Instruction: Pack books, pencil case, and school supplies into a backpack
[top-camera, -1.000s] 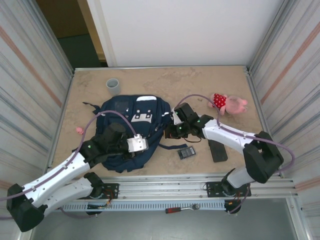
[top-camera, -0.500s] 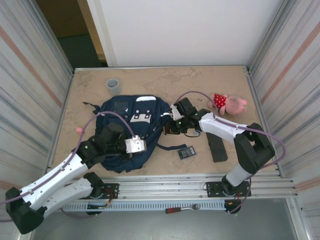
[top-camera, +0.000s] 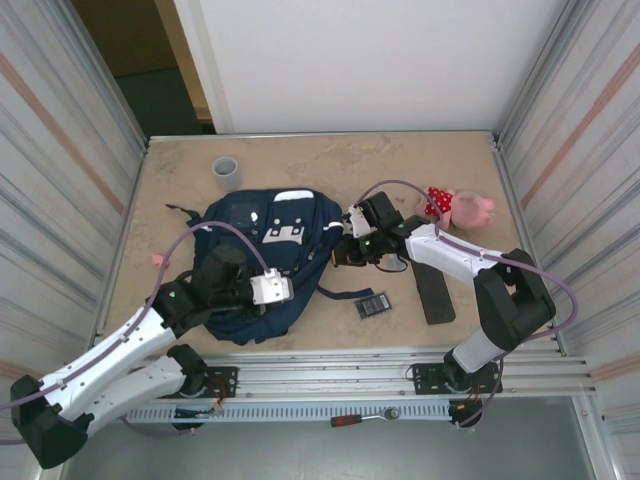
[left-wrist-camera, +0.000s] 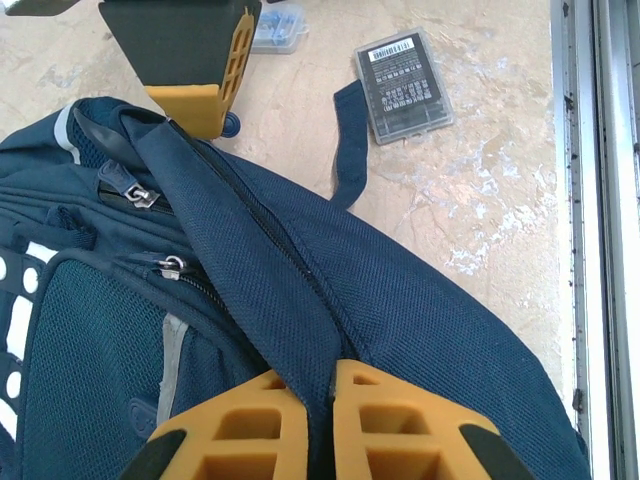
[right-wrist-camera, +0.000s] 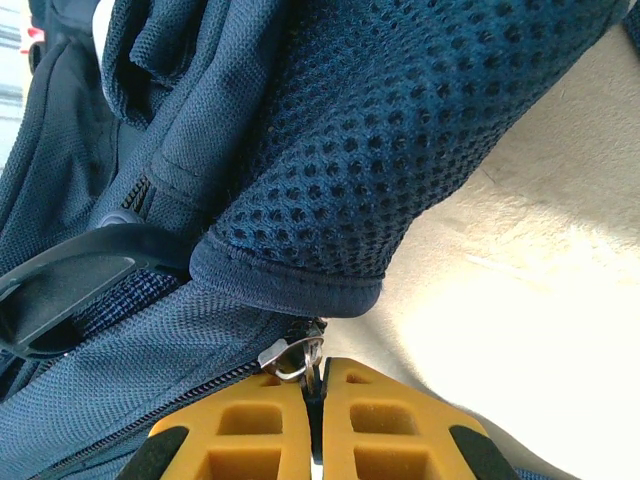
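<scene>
My left hand (left-wrist-camera: 320, 385) is pinched shut on a fold of the backpack (top-camera: 245, 225) fabric along its zipper seam, at the bag's near edge. My right hand (right-wrist-camera: 312, 385) is closed tight on the metal zipper pull (right-wrist-camera: 293, 355) at the bag's right side. The backpack lies flat on the bench (top-camera: 330, 165), left of centre. A dark grey school-supply piece (top-camera: 374, 304) lies just beside its near right corner.

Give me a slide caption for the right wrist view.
Right gripper shut on the zipper pull of the backpack, below its mesh strap.
</scene>
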